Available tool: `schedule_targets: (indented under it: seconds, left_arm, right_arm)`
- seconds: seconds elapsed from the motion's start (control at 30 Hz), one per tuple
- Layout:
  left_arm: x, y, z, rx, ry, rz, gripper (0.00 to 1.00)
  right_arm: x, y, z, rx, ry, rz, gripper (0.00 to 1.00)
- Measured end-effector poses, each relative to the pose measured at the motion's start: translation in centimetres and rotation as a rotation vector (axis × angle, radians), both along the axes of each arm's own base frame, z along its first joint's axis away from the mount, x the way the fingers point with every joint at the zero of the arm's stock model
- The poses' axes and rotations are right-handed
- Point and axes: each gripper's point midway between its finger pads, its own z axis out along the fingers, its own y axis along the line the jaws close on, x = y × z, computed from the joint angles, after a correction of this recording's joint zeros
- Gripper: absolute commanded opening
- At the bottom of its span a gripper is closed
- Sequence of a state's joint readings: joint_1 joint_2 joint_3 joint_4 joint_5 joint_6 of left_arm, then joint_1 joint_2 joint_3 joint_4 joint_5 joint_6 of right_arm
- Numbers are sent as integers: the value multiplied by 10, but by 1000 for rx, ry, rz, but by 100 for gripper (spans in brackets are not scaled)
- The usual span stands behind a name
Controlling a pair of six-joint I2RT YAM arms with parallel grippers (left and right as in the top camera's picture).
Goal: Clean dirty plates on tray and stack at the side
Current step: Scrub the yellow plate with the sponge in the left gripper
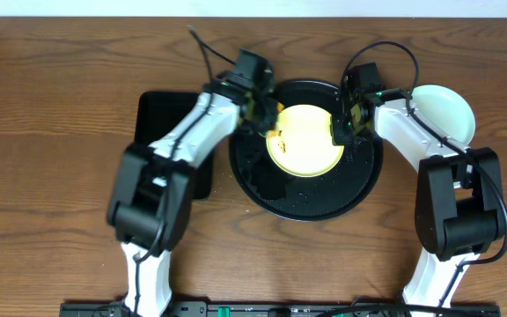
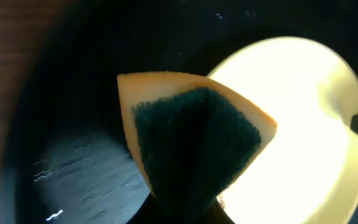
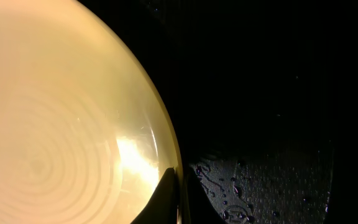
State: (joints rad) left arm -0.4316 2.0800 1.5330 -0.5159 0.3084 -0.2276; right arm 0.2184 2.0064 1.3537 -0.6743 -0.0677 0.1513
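Overhead view, starting at the left: what's that dark slab by the left arm?
— A rectangular tray (image 1: 170, 114), black, lying flat on the wooden table (image 1: 51, 132). The left arm reaches across it toward the middle.

And the left gripper (image 1: 268, 116)?
— Clenched on a sponge (image 2: 191, 137), yellow foam with a dark green scouring face. From the left wrist camera the sponge's corner sits over the left edge of the yellow plate (image 2: 303, 124). Whether it presses on the plate or only hangs over it, I can't tell.

Where's that plate, then?
— Inside the round tray (image 1: 311, 201), the glossy black one with the raised rim, toward its far side. The plate is between the two grippers.

Right side?
— The right gripper (image 1: 342, 129) is at the plate's right edge. The right wrist camera shows its jaws pinched on the rim, one tip on the plate's face and one outside it. Beside them the tray floor is wet with droplets (image 3: 253, 193).

Anything further right?
— A mint plate (image 1: 447, 107) sits on the table, off the round tray, just beyond the right arm's white link. From here I can't make out any dirt on it.
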Motion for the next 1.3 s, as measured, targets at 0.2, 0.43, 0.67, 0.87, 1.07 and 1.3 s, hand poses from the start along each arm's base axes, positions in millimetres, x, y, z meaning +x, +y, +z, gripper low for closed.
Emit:
schedule_targets:
  seconds: [0.2,0.43,0.67,0.87,1.07,1.3]
  left_arm:
    - [-20,-26,-10,7,31,-67,7]
    - [-25,-37,-9,63,1,-90,7]
    - [-23,-37,-11,160,-72,-124,7]
    - [-13,-30,-10,199,-115,-101,7]
    - [-10,-29,-11,212,-130,-101,7]
    - [-6,-28,-39,236,-101,-105,8]
  right_arm:
    - [0,0,0,0,0,0,1]
    - [0,0,0,0,0,0,1]
    - [0,0,0,0,0,0,1]
    - [0,0,0,0,0,0,1]
    - [0,0,0,0,0,0,1]
    - [0,0,0,0,0,0,1]
